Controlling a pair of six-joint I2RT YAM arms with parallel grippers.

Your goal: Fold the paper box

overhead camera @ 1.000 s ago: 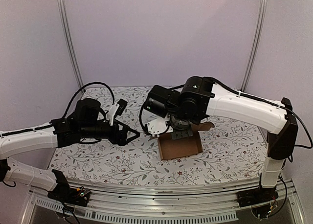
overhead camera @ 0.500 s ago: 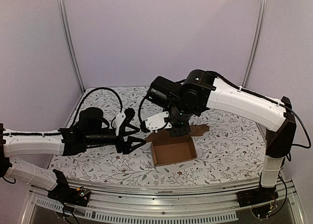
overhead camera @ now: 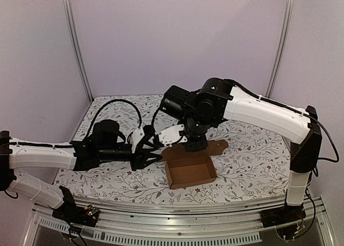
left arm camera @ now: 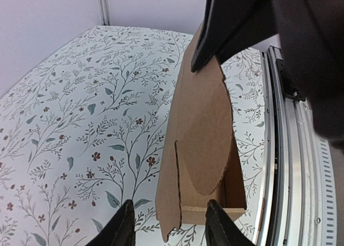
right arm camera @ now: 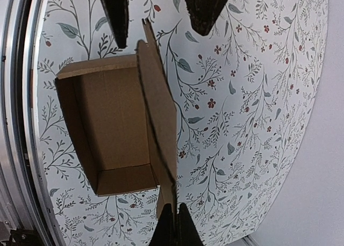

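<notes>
The paper box (overhead camera: 189, 169) is a brown cardboard tray, open at the top, on the flowered table. Its lid flap (overhead camera: 215, 146) stands up along the far side. My right gripper (overhead camera: 194, 145) is shut on that flap's edge, as the right wrist view (right arm camera: 175, 209) shows, with the flap (right arm camera: 161, 122) edge-on beside the tray (right arm camera: 110, 122). My left gripper (overhead camera: 157, 150) is open at the box's left end. In the left wrist view its gripper (left arm camera: 169, 227) has the box's end wall and rounded side flap (left arm camera: 201, 149) between the two fingertips, just short of them.
The table (overhead camera: 107, 179) has a white cloth with a leaf and flower print. A metal rail (overhead camera: 177, 211) runs along its front edge, also seen in the left wrist view (left arm camera: 279, 149). Purple walls and two upright posts (overhead camera: 75, 47) close the back.
The right gripper has drawn the box left and toward the front edge. The left arm has reached right, and its open fingers now stand at the box's left end.
</notes>
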